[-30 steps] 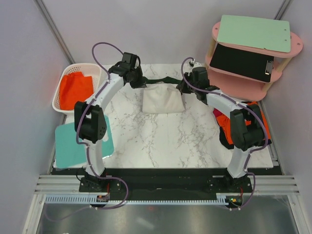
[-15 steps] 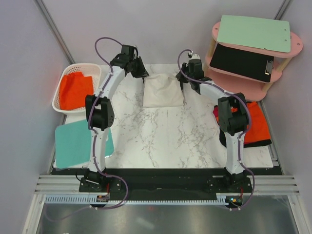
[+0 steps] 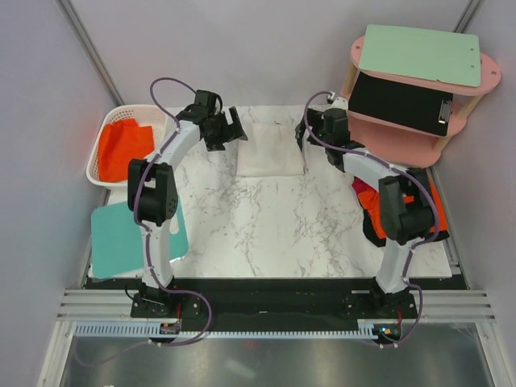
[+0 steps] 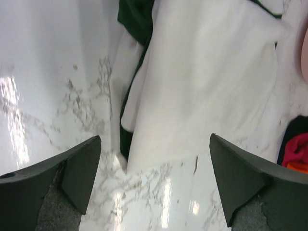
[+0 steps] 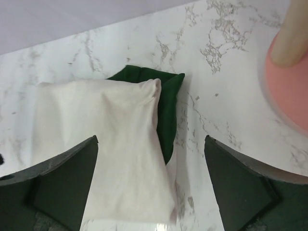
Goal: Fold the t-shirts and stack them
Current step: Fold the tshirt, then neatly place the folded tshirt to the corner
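1. Tabletop (image 3: 274,234) of veined white marble fills the middle of the overhead view, with both arms reaching toward its far edge.
2. Pink two-tier shelf (image 3: 476,85) stands at the far right corner, carrying a pale green board (image 3: 419,52) on top and a black clipboard (image 3: 401,103) below.
3. White basket (image 3: 91,165) at the far left holds orange cloth (image 3: 122,149).
4. Folded cream-white t-shirt (image 3: 270,153) lies as a neat rectangle at the far middle of the tabletop, between the two arms' ends.
5. Beneath it, the dark green t-shirt (image 5: 169,103) shows only as a strip past the cream one's edges, seen in both wrist views.
6. Spread wide and empty, the left tool (image 4: 154,144) hangs over the left side of the stacked shirts, clear of the cloth.
7. Equally wide and empty, the right tool (image 5: 150,142) hangs over the stack's right side.
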You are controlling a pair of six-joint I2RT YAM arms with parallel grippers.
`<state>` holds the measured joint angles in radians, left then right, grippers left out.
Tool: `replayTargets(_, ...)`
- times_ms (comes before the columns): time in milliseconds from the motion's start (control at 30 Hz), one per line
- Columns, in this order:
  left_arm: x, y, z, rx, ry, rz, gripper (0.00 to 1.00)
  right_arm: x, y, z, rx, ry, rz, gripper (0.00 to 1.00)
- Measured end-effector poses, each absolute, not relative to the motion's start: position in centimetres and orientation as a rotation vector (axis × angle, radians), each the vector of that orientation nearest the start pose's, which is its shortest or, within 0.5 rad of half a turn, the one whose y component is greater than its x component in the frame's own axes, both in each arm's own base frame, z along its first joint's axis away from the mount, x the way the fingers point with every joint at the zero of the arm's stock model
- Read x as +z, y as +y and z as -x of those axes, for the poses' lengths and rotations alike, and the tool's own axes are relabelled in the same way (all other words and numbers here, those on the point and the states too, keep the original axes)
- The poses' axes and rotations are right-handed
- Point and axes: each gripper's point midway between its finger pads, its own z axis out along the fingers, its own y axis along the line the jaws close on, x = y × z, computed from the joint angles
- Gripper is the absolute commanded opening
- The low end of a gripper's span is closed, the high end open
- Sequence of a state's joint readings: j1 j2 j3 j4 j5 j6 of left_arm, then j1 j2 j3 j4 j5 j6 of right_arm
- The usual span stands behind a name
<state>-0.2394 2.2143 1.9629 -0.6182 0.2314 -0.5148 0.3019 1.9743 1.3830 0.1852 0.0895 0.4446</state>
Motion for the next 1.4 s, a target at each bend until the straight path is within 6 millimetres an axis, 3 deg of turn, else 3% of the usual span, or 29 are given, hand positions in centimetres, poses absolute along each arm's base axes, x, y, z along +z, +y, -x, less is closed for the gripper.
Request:
replayTargets(133,13.4,-19.0,-48.5,-0.608,2.479,0.212,1.00,19.4,15.7,-51.0,0.388,1.912,-0.198,0.98)
replayTargets(233,15.2,-21.1,-45.4,-0.636,2.448,0.132,1.00,22.2,14.5,-48.7,0.358,1.893,-0.193,0.98)
replayTargets(300,15.9,-23.3,-43.3,-0.668,2.434,0.059,1.00,22.8,13.6,-47.1,0.320,1.915,-0.192,0.98)
replayTargets(400,15.4,-26.2,-40.2,-0.712,2.447,-0.039,0.99,21.1,12.4,-45.2,0.262,1.990,-0.206,0.98)
replayTargets(567,11.7,-29.9,-35.0,-0.765,2.542,-0.167,0.98,13.7,8.8,-38.9,0.075,2.230,-0.257,0.98)
replayTargets(700,10.7,-32.1,-33.0,-0.824,2.569,-0.221,0.98,12.4,6.7,-35.9,-0.049,2.324,-0.278,0.98)
replayTargets(967,10.0,-32.5,-32.7,-0.872,2.564,-0.211,0.98,11.0,2.4,-32.0,-0.356,2.421,-0.350,0.98)
replayTargets(1200,10.1,-32.8,-32.7,-0.903,2.552,-0.221,0.98,5.7,-1.2,-29.8,-0.790,2.586,-0.323,0.98)
replayTargets(1333,9.8,-32.7,-32.7,-0.902,2.555,-0.220,0.98,4.7,-2.0,-28.9,-0.894,2.618,-0.298,0.98)
replayTargets(1400,9.4,-32.6,-32.7,-0.898,2.563,-0.216,0.98,4.5,-2.2,-28.9,-0.921,2.617,-0.295,0.88)
